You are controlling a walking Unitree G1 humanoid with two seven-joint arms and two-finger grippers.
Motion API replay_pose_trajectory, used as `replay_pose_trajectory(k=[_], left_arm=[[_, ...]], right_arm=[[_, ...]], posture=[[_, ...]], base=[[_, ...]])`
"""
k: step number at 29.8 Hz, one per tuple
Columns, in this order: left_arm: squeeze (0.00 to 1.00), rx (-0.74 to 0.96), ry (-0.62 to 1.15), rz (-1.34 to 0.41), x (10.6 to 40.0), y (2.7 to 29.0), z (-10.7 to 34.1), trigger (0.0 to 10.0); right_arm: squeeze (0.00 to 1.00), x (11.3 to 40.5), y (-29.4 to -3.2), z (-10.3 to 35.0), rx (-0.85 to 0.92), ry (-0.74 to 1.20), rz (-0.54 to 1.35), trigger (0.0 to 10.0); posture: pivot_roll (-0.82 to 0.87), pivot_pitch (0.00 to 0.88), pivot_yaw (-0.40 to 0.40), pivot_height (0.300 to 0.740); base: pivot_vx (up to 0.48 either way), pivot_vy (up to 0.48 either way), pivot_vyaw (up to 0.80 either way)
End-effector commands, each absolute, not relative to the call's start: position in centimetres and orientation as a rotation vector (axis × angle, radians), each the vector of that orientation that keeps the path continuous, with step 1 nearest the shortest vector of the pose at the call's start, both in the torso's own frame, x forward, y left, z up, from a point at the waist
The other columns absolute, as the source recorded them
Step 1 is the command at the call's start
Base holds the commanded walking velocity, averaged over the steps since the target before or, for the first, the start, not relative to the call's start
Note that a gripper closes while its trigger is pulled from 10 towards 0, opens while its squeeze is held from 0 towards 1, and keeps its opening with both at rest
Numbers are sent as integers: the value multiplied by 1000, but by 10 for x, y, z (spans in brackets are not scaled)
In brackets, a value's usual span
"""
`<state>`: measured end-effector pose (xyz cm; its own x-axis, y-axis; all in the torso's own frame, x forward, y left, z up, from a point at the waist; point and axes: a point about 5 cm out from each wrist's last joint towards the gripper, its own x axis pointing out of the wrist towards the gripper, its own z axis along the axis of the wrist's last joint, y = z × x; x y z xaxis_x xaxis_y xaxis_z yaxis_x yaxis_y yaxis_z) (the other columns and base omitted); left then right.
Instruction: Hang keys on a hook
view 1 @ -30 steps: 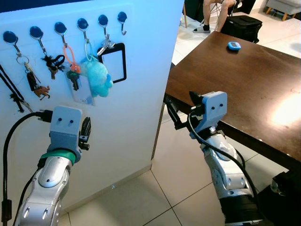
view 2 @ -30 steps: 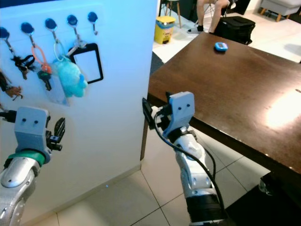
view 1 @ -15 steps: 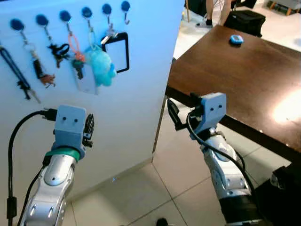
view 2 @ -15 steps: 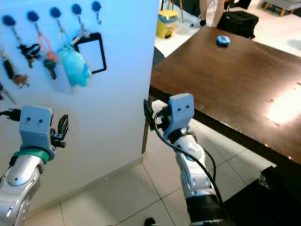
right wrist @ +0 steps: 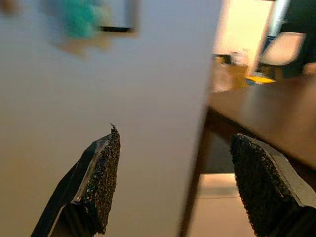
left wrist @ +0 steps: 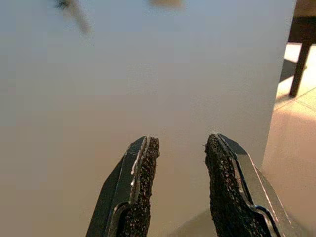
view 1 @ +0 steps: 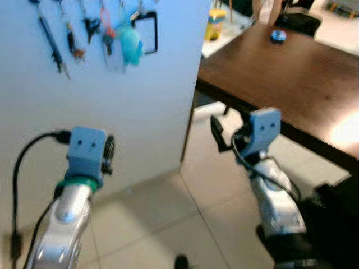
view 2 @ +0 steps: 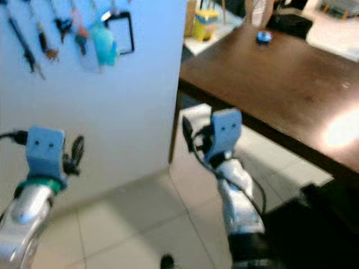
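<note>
Evidently the hanging itself looked done: keys (view 1: 72,40) hung on the white wall (view 1: 140,112) beside a teal plush (view 1: 131,46) and a black-framed card (view 1: 148,31). Left fingers (left wrist: 148,163) stood slightly apart, right fingers (right wrist: 106,163) wide; both rough-padded pairs held nothing. Next, I judged, only a check or withdrawal remained. Dark glossy wooden surface (view 1: 314,78) stood right; pale tiled floor (view 1: 168,224) below. Views blurred.

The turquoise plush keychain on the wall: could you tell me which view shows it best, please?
The right eye view: the turquoise plush keychain hangs whole among the other key sets. The left eye view shows it about as large; the right wrist view shows a blurred blob.
</note>
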<state>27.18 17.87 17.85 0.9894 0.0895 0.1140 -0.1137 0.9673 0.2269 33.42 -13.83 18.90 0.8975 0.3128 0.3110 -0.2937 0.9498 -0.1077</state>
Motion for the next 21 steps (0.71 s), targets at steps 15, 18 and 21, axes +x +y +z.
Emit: replay_pose_trajectory(k=[15,18,21], left_arm=[[0,208,-59,70,273,177,173,10000],[0,175,-17,49,273,172,170,10000],[0,167,12,38,273,167,164,10000]], right_arm=[[0,336,-138,185,-49,-307,320,10000],[0,337,-139,187,-47,-310,320,10000],[0,338,-139,185,-48,-306,316,10000]], posture=[[-41,75,69,740],[-38,74,67,740],[-40,74,68,740]], base=[[-302,0,-213],[0,0,-800],[0,0,-800]])
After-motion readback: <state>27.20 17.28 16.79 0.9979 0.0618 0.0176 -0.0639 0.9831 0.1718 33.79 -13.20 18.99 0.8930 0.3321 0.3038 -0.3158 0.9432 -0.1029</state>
